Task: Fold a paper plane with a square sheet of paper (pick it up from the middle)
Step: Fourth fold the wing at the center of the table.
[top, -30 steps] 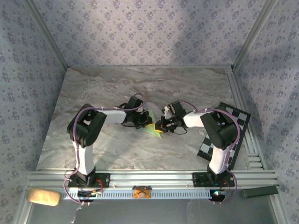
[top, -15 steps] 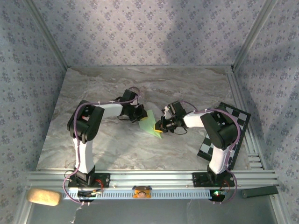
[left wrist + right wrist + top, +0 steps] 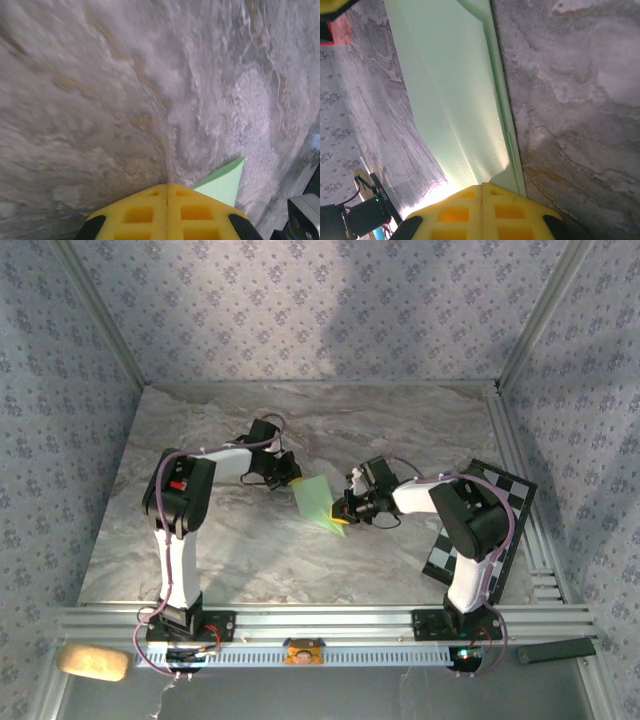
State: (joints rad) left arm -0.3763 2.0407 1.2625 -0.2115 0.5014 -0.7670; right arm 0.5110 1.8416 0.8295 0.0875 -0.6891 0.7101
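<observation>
The light green sheet of paper (image 3: 316,502) lies mid-table, folded into a slim, pointed, plane-like shape with stacked edges. My left gripper (image 3: 289,476) is shut at its far left corner. In the left wrist view the yellow jaws (image 3: 166,186) meet with nothing between them, and a green tip of the paper (image 3: 223,183) pokes out beside the right finger. My right gripper (image 3: 342,514) is shut at the paper's near right end. From that wrist its tips (image 3: 482,187) sit on the edge of the folded paper (image 3: 450,90), which stretches away ahead. Whether that edge is pinched is hidden.
A black-and-white checkered board (image 3: 482,528) leans over the table's right edge beside the right arm. Aluminium rails (image 3: 320,621) run along the front, with a beige pad (image 3: 93,661) below at the left. Patterned walls close in three sides.
My left gripper has drawn back up and to the left, off the paper, leaving more of the green sheet uncovered. The right gripper and the paper's near end have stayed put.
</observation>
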